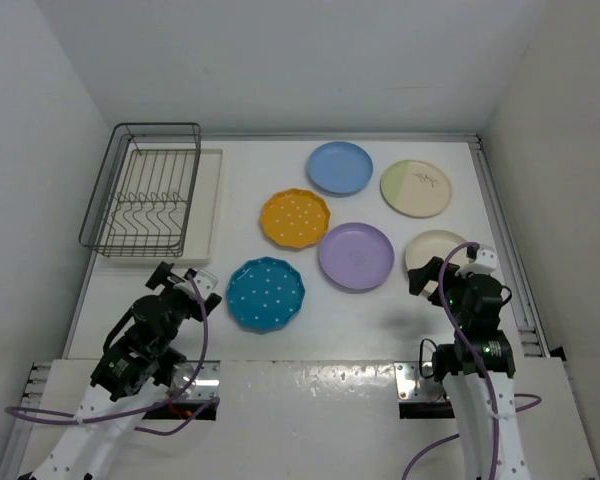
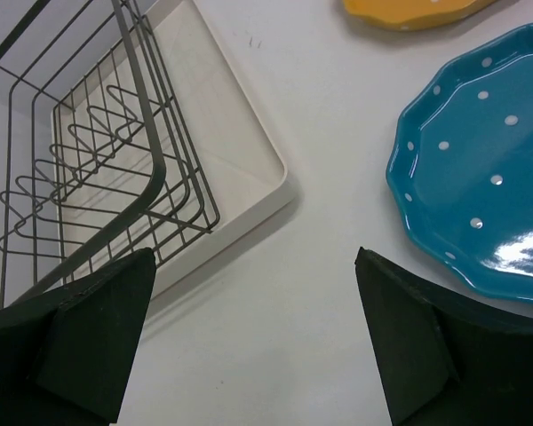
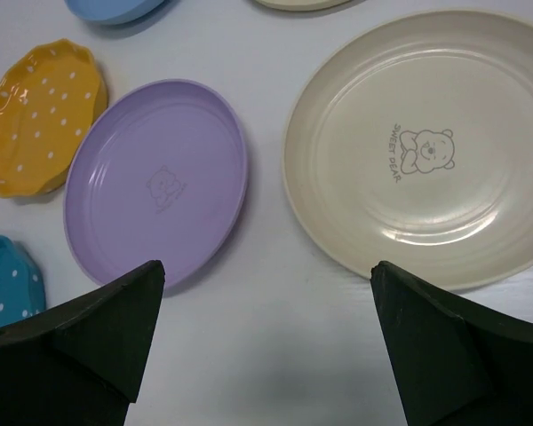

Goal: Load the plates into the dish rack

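Observation:
Several plates lie flat on the white table: teal dotted [image 1: 265, 293], orange dotted [image 1: 294, 218], light blue [image 1: 339, 167], lavender [image 1: 356, 256], cream-and-green [image 1: 416, 188] and plain cream [image 1: 432, 250]. The dark wire dish rack [image 1: 143, 190] stands empty on its cream drip tray [image 1: 208, 205] at the far left. My left gripper [image 1: 187, 284] is open and empty, hovering between the rack's near corner [image 2: 160, 222] and the teal plate [image 2: 480, 169]. My right gripper [image 1: 445, 268] is open and empty, above the gap between the lavender plate [image 3: 155, 182] and the cream plate [image 3: 422, 146].
White walls close in the table on the left, back and right. A metal rail [image 1: 505, 240] runs along the right edge. Bare tabletop lies between the drip tray and the plates, and along the near edge.

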`<state>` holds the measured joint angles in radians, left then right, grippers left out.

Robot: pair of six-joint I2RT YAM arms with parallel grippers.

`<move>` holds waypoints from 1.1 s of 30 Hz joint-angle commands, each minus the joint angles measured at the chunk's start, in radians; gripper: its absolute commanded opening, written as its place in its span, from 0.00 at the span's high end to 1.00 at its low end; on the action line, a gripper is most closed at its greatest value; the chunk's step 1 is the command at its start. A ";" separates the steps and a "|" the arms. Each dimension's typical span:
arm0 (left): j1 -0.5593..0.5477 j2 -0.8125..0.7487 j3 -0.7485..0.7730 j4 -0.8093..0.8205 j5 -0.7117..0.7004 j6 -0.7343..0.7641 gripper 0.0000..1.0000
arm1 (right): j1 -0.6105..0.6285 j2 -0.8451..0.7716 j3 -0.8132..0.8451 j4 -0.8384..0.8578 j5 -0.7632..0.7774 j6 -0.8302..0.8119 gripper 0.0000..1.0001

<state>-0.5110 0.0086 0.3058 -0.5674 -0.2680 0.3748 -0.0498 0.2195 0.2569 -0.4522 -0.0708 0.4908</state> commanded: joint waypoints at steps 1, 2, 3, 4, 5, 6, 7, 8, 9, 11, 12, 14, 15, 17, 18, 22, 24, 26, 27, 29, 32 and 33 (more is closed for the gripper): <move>0.002 -0.001 -0.004 0.027 0.004 -0.013 0.00 | 0.004 0.011 0.030 0.032 0.029 0.005 0.01; 0.002 0.008 -0.004 0.027 0.004 -0.013 0.00 | 0.004 0.012 0.033 0.038 0.032 0.008 0.01; 0.002 0.008 -0.004 0.027 0.022 0.001 0.00 | 0.002 0.018 0.033 0.041 0.032 0.009 0.01; 0.002 0.025 0.007 0.027 0.054 0.057 0.00 | 0.004 0.027 0.042 0.053 0.034 0.011 0.01; 0.002 0.040 0.016 0.027 0.091 0.079 0.00 | 0.004 0.035 0.044 0.059 0.034 0.011 0.01; 0.002 0.082 0.050 0.027 0.157 0.091 0.00 | 0.001 0.046 0.047 0.067 0.032 0.014 0.01; 0.002 0.114 0.067 0.043 0.202 0.107 0.00 | 0.004 0.052 0.060 0.085 0.025 0.018 0.01; 0.002 0.158 0.129 0.053 0.246 0.124 0.00 | 0.005 0.088 0.067 0.090 0.017 0.019 0.01; 0.002 0.216 0.172 0.054 0.307 0.112 0.00 | 0.004 0.105 0.077 0.095 0.008 0.012 0.01; 0.002 0.466 0.274 0.011 0.346 0.084 0.00 | 0.004 0.162 0.114 0.116 -0.030 0.005 0.01; 0.002 0.566 0.332 -0.027 0.364 0.084 0.02 | 0.004 0.178 0.123 0.116 -0.041 0.006 0.01; 0.002 0.864 0.525 -0.128 0.411 0.110 0.04 | 0.004 0.213 0.152 0.118 -0.082 0.005 0.01; -0.009 0.948 0.638 -0.228 0.423 0.110 0.08 | 0.004 0.236 0.157 0.124 -0.101 0.005 0.01; -0.021 1.125 0.719 -0.316 0.423 0.110 0.17 | 0.002 0.267 0.163 0.124 -0.132 0.003 0.01; -0.032 1.163 0.761 -0.316 0.423 0.058 0.17 | 0.002 0.273 0.165 0.129 -0.144 0.003 0.01; -0.032 1.335 0.823 -0.342 0.481 -0.028 0.17 | 0.005 0.270 0.156 0.132 -0.152 0.005 0.01; -0.018 1.399 0.837 -0.342 0.506 -0.060 0.17 | 0.004 0.258 0.148 0.135 -0.152 0.000 0.01; 0.003 1.475 0.846 -0.329 0.526 -0.092 0.17 | 0.004 0.244 0.148 0.133 -0.146 0.000 0.01; 0.031 1.488 0.846 -0.300 0.526 -0.108 0.17 | 0.004 0.235 0.143 0.130 -0.142 -0.004 0.01; 0.058 1.511 0.868 -0.276 0.517 -0.117 0.17 | 0.002 0.224 0.143 0.122 -0.132 -0.008 0.01; 0.086 1.568 0.868 -0.266 0.477 -0.106 0.17 | 0.004 0.212 0.143 0.110 -0.127 -0.015 0.01; 0.097 1.588 0.868 -0.255 0.464 -0.106 0.17 | 0.002 0.210 0.142 0.107 -0.127 -0.012 0.01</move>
<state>-0.4446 1.5631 1.1343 -0.8520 0.2092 0.2897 -0.0498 0.4397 0.3859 -0.3676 -0.1947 0.4934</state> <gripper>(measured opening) 0.834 0.994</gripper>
